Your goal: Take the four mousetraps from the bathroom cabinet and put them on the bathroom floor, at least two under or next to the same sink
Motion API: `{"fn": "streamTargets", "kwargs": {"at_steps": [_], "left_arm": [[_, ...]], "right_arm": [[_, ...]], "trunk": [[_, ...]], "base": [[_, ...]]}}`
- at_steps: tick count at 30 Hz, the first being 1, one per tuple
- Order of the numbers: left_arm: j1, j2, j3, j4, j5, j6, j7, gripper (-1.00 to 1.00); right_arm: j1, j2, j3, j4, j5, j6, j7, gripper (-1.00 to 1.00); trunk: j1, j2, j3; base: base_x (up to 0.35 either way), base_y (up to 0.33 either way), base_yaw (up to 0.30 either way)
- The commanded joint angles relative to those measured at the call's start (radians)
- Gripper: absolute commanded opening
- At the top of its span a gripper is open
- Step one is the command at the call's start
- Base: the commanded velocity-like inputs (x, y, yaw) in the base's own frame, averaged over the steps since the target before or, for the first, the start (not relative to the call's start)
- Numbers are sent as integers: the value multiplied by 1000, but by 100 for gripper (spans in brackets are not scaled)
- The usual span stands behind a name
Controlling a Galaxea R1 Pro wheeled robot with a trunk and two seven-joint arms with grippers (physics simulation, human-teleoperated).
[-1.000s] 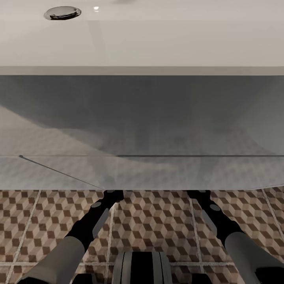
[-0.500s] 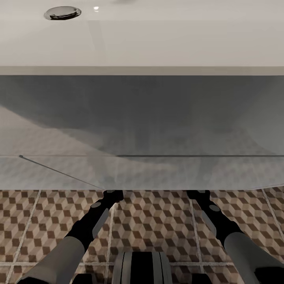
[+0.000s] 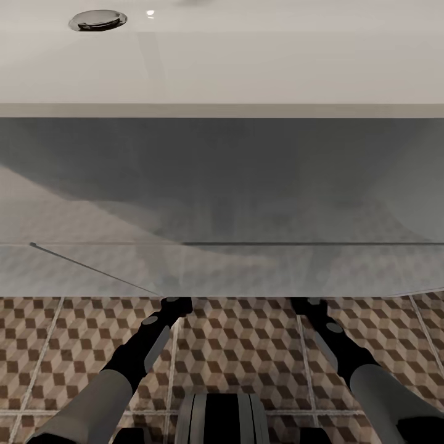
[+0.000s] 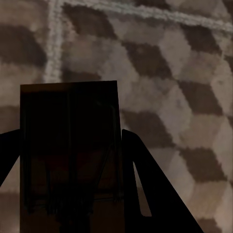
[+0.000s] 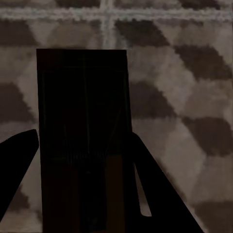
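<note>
Both arms reach forward and down under the front edge of the sink (image 3: 222, 68), so in the head view the white vanity hides their tips. Each wrist view shows a mousetrap between dark fingers, over the cube-patterned floor (image 4: 184, 73). The left gripper (image 4: 73, 194) is clamped on one trap (image 4: 70, 145), a flat dark board with thin wire parts running along it, its free end pointing out past the fingers. The right gripper (image 5: 82, 194) grips a second trap (image 5: 82, 111) the same way, with a grout crossing on the floor (image 5: 109, 19) beyond its far end. Whether either board already touches the tiles cannot be told; both are deep in shadow. Judging by their look, these boards are light, stiff and thin, so they need little squeeze, and a grip across the long edges near one end, as here, looks sound. The wire spring and bar are the delicate part: pinching them could bend or trip them, so fingers belong on bare wood. Being so light, a trap may skid or flip on smooth tile if dropped, so it seems best let go low and flat. The other two traps and the cabinet are elsewhere.
</note>
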State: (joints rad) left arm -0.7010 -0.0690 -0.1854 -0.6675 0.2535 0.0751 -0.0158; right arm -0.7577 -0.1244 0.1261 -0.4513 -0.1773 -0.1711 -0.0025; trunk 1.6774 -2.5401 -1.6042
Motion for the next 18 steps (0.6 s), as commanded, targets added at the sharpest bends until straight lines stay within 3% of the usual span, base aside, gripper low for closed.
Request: {"fn": "streamTargets", "kwargs": {"at_steps": [1,18], "left_arm": [[0,0,0,0,-3,1,2,-100],[-3,0,10,-1,1,43,20,-100]], "right_arm": [[0,0,6,3,0,0,0,-100],[0,3,16,8,-1,-1,-1,-100]], "trunk": [[0,0,0],[0,0,0]], "base": [[0,0,0],[0,0,0]]}}
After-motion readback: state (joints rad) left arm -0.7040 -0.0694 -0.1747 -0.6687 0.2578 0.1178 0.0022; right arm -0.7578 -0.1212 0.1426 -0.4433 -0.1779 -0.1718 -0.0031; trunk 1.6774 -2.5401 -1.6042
